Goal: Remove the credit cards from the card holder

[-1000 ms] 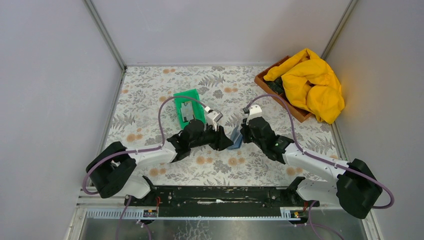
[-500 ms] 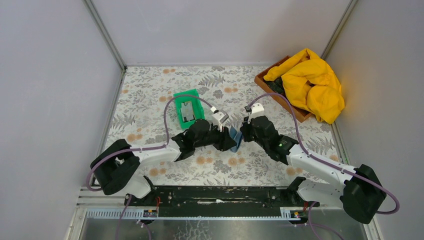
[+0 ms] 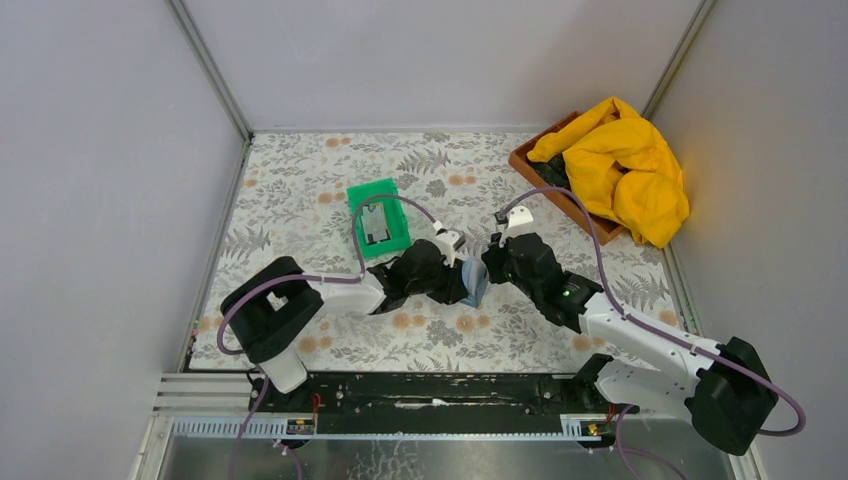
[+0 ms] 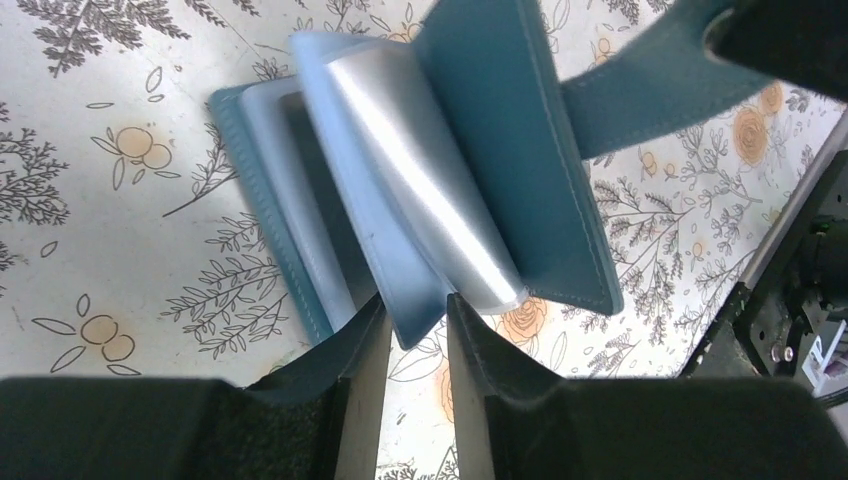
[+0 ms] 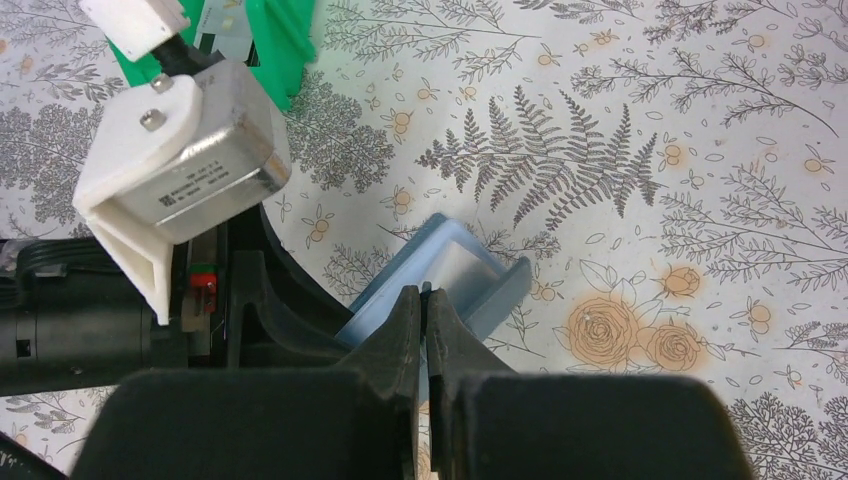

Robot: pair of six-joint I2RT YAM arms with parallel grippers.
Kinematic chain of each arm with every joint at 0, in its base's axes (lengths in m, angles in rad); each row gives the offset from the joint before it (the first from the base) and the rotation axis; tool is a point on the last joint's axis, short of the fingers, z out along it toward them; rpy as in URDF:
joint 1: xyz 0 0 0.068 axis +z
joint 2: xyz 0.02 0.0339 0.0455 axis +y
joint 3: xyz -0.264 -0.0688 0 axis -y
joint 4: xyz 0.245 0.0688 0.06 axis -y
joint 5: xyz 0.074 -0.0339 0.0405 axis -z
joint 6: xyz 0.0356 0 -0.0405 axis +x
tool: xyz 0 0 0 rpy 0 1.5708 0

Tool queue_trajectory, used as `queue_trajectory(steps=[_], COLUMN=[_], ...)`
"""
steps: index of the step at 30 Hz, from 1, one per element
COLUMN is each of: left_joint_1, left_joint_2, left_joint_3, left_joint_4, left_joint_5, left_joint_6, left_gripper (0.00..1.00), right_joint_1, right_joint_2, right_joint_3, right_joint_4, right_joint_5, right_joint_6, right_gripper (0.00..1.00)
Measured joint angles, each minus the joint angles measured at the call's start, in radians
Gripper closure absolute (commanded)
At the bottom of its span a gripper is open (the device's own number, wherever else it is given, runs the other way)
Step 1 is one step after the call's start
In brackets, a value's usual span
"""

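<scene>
Card holder [image 4: 520, 150] open, tab [image 4: 640, 90] end hidden

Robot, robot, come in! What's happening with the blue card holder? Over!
Right gripper shut on card holder, holding it open. Left gripper jaws astride an inner sleeve, grip unclear. Nothing seen blocking.

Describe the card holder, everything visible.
The card holder is a steel-blue, leather-like bifold with stitched edges, spread open like a book between the two grippers. Inside are paler blue-grey panels and a glossy sleeve. Its tab runs to the right gripper, which is shut on it. The left gripper straddles an inner panel's corner. Whether cards are inside is unclear.
</scene>
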Motion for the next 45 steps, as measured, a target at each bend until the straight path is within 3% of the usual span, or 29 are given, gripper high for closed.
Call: queue_trajectory(steps=[13, 22, 28, 31, 35, 38, 45], left_joint_1=[0.0, 0.0, 0.0, -0.002, -0.014, -0.036, -0.097], left_joint_2=[0.023, 0.023, 0.04, 0.071, 0.102, 0.107, 0.117], left_joint_3=[0.023, -0.008, -0.011, -0.011, -0.001, 0.013, 0.069], left_joint_4=[-0.01, 0.102, 0.198, 0.227, 0.237, 0.24, 0.238], left_joint_5=[-0.042, 0.036, 0.098, 0.119, 0.143, 0.163, 0.191], left_joint_6=[-0.01, -0.029, -0.039, -0.042, -0.043, -0.042, -0.021], left_gripper=[0.63, 0.39, 0.36, 0.36, 0.35, 0.35, 0.35], right_joint_1=[0.0, 0.0, 0.0, 0.0, 0.0, 0.0, -0.002], right_joint_2=[-0.021, -0.052, -0.038, -0.021, -0.011, -0.014, -0.044], right_joint_3=[-0.048, -0.095, -0.097, -0.104, -0.11, -0.11, -0.11], right_joint_4=[-0.028, -0.051, -0.08, -0.083, -0.1, -0.107, -0.128], right_joint_5=[0.039, 0.07, 0.096, 0.104, 0.113, 0.128, 0.164], right_joint_6=[0.036, 0.067, 0.095, 0.108, 0.126, 0.135, 0.142], right_gripper=[1.0, 0.98, 0.96, 0.82, 0.46, 0.4, 0.39])
